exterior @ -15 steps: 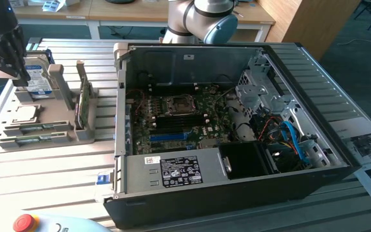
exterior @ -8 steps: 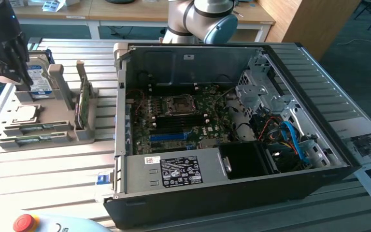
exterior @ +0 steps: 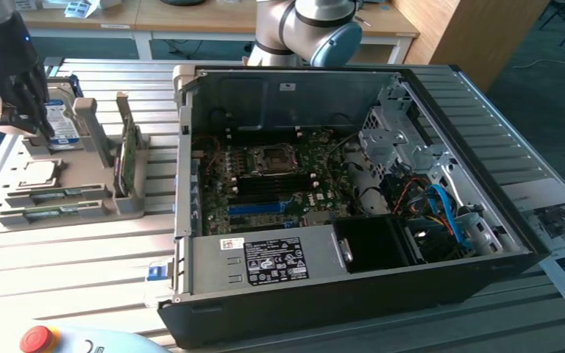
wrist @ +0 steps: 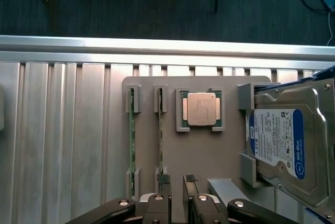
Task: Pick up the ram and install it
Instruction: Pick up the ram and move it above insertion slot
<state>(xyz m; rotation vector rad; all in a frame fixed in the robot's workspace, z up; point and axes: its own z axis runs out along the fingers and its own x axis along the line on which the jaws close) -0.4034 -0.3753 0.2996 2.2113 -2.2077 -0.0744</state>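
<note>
Two ram sticks (wrist: 131, 135) sit in one gray holder (wrist: 209, 150). Beside them are one processor chip (wrist: 201, 109), one hard drive (wrist: 282, 140) with a blue-white label, and one wider green circuit card (exterior: 126, 158). One slatted counter (exterior: 67, 265) carries one open computer case (exterior: 341, 294), which contains one motherboard (exterior: 273, 184) and one power supply (exterior: 263, 261). There is one red emergency-stop button (exterior: 39, 338). One gripper (wrist: 177, 179) has two fingers (wrist: 163, 182).
</note>
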